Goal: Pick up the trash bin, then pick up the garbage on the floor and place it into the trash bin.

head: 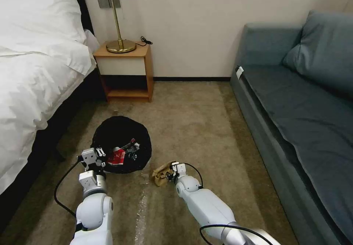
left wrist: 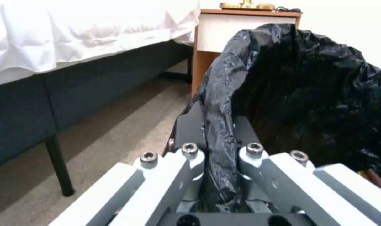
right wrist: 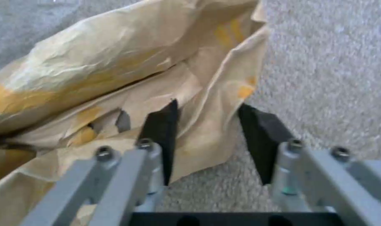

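Head view: trash bin [head: 121,144] on carpet beside bed [head: 36,83], red snack packet [head: 117,158] inside. Left pincer [left wrist: 217,125] clamped on bin's bagged rim. Right pincer [right wrist: 211,125] low at carpet, jaws part-spread around edge of tan paper bag [right wrist: 115,78], not closed; bag lies just right of bin.
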You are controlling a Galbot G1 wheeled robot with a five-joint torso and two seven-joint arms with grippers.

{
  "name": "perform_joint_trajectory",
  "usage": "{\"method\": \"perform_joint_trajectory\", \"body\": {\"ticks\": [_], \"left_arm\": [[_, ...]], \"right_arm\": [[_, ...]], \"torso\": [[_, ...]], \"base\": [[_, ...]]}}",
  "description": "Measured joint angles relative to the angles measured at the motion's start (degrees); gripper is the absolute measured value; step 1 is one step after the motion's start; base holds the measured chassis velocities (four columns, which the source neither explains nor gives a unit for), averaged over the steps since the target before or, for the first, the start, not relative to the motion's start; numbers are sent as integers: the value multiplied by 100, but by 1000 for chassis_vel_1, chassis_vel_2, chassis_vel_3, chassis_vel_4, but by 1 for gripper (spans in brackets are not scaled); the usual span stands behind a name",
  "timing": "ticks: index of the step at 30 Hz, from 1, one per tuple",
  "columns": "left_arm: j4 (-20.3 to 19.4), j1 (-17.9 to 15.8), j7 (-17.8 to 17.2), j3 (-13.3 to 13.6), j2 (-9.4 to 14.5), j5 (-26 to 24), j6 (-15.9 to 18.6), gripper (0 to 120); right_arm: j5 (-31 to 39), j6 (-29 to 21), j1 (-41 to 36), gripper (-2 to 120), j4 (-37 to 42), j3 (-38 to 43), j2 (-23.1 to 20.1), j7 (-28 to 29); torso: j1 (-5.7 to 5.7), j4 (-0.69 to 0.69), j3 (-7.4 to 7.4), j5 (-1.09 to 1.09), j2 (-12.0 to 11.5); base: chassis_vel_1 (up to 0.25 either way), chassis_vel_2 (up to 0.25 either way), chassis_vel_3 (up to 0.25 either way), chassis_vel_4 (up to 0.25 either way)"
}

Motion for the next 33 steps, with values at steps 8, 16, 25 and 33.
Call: {"method": "perform_joint_trajectory", "body": {"ticks": [8, 16, 25, 33], "left_arm": [[-1, -5, -3, -3, 0, 1, 10, 4], [-2, -10, -6, 0, 0, 1, 18, 4], [-2, -14, -7, -2, 0, 1, 20, 4], [-22, -16, -6, -48, 0, -20, 38, 4]], "right_arm": [[-132, 85, -3, 7, -12, 30, 0, -19], [-195, 138, 0, 0, -22, 52, 0, -30], [-405, 283, 10, 0, -27, 88, 0, -71], [-538, 318, -13, 0, 137, 112, 0, 4]], "torso": [[0, 0, 0, 0, 0], [0, 0, 0, 0, 0], [0, 0, 0, 0, 0], [0, 0, 0, 0, 0]], "base": [[0, 0, 0, 0], [0, 0, 0, 0], [0, 0, 0, 0], [0, 0, 0, 0]]}}
